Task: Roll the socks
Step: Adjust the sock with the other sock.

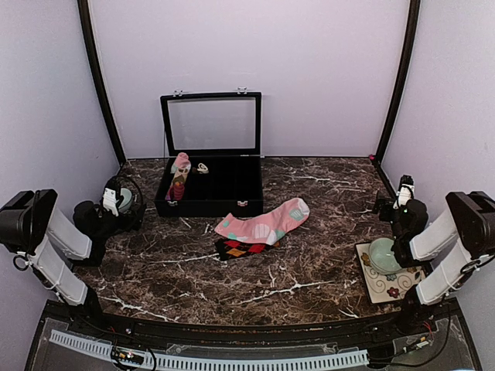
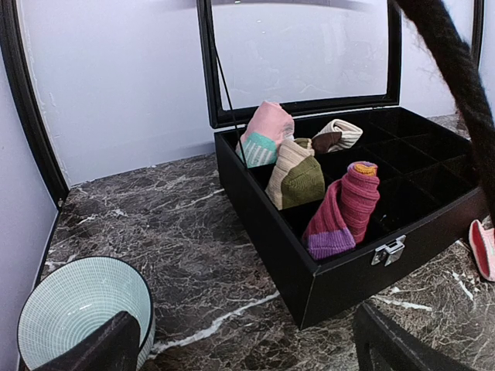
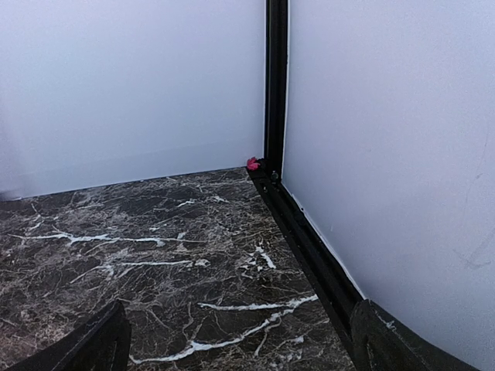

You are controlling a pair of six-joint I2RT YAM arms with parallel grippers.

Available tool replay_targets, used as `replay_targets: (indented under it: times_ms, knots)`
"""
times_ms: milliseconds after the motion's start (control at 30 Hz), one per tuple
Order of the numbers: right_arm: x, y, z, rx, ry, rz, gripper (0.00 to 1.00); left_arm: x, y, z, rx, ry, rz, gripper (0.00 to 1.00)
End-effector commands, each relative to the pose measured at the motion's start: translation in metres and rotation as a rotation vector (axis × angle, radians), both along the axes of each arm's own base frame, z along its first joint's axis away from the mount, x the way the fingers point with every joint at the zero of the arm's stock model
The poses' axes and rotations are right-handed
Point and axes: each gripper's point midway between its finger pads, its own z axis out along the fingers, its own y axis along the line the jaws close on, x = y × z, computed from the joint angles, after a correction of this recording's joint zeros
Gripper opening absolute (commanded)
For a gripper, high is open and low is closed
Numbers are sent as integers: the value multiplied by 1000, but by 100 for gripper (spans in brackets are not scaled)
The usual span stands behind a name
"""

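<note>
Pink spotted sock (image 1: 267,222) lies flat mid-table (image 1: 309,282), overlapping the black argyle sock (image 1: 241,248); neither is rolled; left gripper (image 2: 247,352) and right gripper (image 3: 244,348), both spread and empty, sit well apart from them; all rolling is left to do.

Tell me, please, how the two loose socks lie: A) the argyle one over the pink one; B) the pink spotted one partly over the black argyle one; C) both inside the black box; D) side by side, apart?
B: the pink spotted sock lies partly over the black argyle sock, in front of the black box.
</note>
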Motion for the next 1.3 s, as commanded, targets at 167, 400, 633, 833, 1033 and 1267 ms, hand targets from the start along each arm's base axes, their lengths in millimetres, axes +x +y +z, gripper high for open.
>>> replay_targets:
  times_ms: [167, 400, 633, 833, 1033, 1267]
  knots:
    - [15, -41, 35, 5, 131, -251, 99, 23, 2, 21, -18, 91, -10, 99]
    - [27, -26, 46, 290, 271, -233, 99, 31, -27, 65, 88, 232, -252, 99]
    - [36, 105, 54, 227, 350, 131, 99, -13, -67, 67, 30, 381, -494, 99]
    - [19, 238, 43, 150, 478, 297, 93, -44, -99, 36, 159, 487, -585, 99]
    - [4, 324, 16, 116, 580, 386, 88, -61, -131, 28, 175, 530, -670, 99]
    - [-8, 372, -13, 120, 666, 487, 74, -67, -156, 15, 193, 560, -722, 99]
